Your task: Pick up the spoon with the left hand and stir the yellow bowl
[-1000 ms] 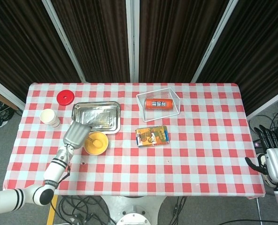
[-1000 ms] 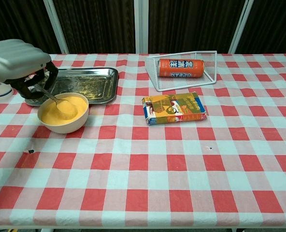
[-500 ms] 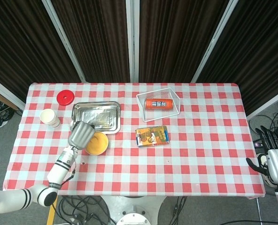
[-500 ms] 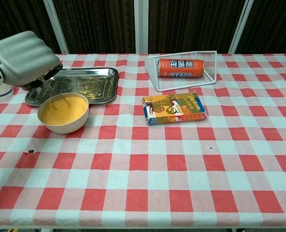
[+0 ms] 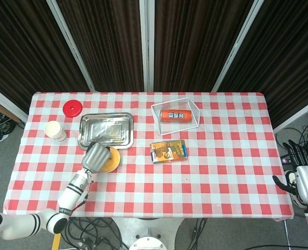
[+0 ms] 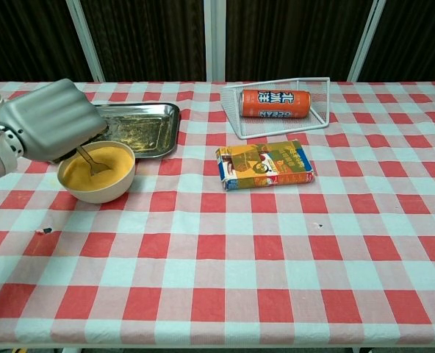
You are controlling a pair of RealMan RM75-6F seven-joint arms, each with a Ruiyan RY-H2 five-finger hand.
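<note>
Sweeping rightward, the left hand (image 6: pixel 50 120) now hangs over the yellow bowl (image 6: pixel 97 173), fingers clamped on the spoon (image 6: pixel 91 161) angled into the batter, stirring near the tray (image 6: pixel 140 126). Right hand (image 5: pixel 305 179) idles off-table, fingers apart.

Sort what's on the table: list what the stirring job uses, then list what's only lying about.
In use:
left hand, holding the spoon
spoon, tip in the bowl
yellow bowl

Lying about:
metal tray
wire basket with an orange can on its side
snack box
red lid
paper cup
right hand, off the table edge
</note>
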